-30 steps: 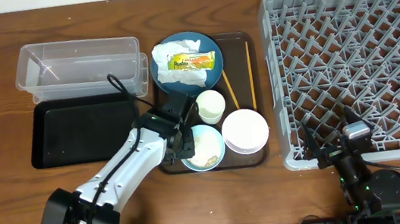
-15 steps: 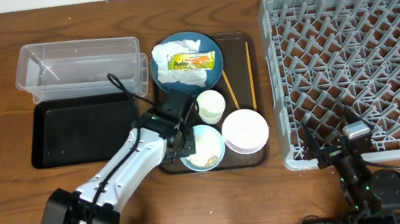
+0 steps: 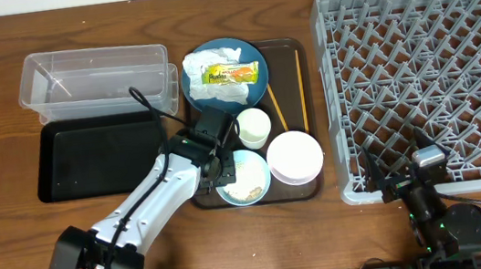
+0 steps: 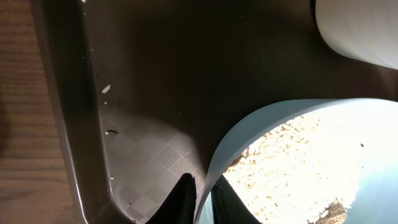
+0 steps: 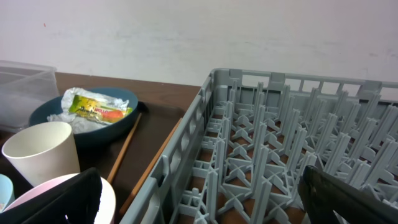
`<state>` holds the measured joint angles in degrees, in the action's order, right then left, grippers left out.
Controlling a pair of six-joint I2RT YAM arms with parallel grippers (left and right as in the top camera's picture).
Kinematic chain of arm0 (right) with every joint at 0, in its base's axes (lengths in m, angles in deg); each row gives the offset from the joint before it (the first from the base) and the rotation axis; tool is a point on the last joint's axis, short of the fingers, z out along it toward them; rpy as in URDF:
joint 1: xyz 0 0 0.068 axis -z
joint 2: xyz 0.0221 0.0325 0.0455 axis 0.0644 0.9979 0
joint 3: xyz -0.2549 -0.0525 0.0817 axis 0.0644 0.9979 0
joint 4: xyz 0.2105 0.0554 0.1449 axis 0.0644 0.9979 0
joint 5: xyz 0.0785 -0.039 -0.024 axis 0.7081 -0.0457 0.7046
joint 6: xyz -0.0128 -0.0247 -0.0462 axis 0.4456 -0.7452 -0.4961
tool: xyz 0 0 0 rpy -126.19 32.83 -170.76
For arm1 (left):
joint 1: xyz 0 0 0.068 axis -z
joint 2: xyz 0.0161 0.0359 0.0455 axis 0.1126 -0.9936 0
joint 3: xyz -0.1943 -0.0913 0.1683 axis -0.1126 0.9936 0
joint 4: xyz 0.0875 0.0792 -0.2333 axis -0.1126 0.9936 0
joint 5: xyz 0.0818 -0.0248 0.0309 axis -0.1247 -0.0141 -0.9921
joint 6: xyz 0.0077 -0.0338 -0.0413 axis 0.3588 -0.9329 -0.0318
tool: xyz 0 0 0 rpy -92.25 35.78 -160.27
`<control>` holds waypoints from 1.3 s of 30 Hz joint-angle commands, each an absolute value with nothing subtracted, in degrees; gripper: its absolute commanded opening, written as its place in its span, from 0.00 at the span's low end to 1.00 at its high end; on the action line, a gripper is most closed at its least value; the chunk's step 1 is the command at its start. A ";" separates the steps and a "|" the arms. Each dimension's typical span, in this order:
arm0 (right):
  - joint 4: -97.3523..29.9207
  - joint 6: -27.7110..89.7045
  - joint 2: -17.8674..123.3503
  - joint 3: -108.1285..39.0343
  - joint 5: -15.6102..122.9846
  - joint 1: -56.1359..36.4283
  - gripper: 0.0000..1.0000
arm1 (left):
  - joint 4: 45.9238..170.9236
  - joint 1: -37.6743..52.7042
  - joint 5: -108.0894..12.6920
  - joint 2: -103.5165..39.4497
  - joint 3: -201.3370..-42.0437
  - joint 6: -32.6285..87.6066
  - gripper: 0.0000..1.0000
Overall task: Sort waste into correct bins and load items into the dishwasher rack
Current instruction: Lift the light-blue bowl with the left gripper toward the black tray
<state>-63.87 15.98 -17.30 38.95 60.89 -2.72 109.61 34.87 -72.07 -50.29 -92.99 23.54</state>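
Landmark = brown serving tray (image 3: 293,82), mid table.

L gripper (image 4: 200,191) is down at the tray's near-left corner. It pinches the rim of the light blue bowl (image 3: 248,181): one fingertip outside the wall, one inside, rim btwn them, jaws nearly together. The bowl sits on the tray floor there w/ rice scraps (image 4: 292,162) in it. A few whitish specks (image 4: 106,89) lie on the tray floor beside the bowl.

White bowl (image 3: 295,156) is at the tray's near-right corner, right up against the blue one; touching or not, can't tell. Small white cup (image 3: 253,126) stands upright at tray centre, just beyond both bowls. Chopsticks (image 3: 276,104) lie lengthwise along the tray's right side.

Dark blue plate (image 3: 249,53) is at the tray's far-left corner, overhanging the edge. On it lies the crumpled napkin (image 3: 198,64), w/ the snack wrapper (image 3: 231,74) on top.

Left of the tray: clear tub (image 3: 93,53) on the far side, black tray (image 3: 87,161) on the near side, just beside each other.

Right of the tray: grey rack (image 3: 334,95). R gripper (image 5: 199,183) sits right of the tray on the near side, by the rack's near edge. Its fingers are spread wide, gripping nothing.
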 commanded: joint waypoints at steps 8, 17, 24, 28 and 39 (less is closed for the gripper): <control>-63.69 15.74 -17.39 39.01 61.13 -3.35 0.99 | 109.57 34.93 -72.72 -53.64 -92.64 24.02 0.07; -63.69 15.74 -17.39 39.01 61.11 -3.35 0.99 | 110.34 34.83 -72.79 -50.36 -92.66 22.30 0.06; -63.69 15.74 -17.39 39.01 61.13 -3.35 0.99 | 114.12 34.76 -72.99 -44.39 -92.66 22.04 0.06; -63.69 15.74 -17.39 39.01 61.11 -3.35 0.99 | 116.32 34.74 -73.05 -40.98 -92.66 22.06 0.06; -63.69 15.74 -17.39 39.01 61.11 -3.35 0.99 | 122.14 23.59 -79.59 -29.60 -92.71 18.87 0.06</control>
<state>-63.87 15.98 -17.30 38.95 60.89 -2.72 121.79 27.66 -75.92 -33.12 -92.88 20.40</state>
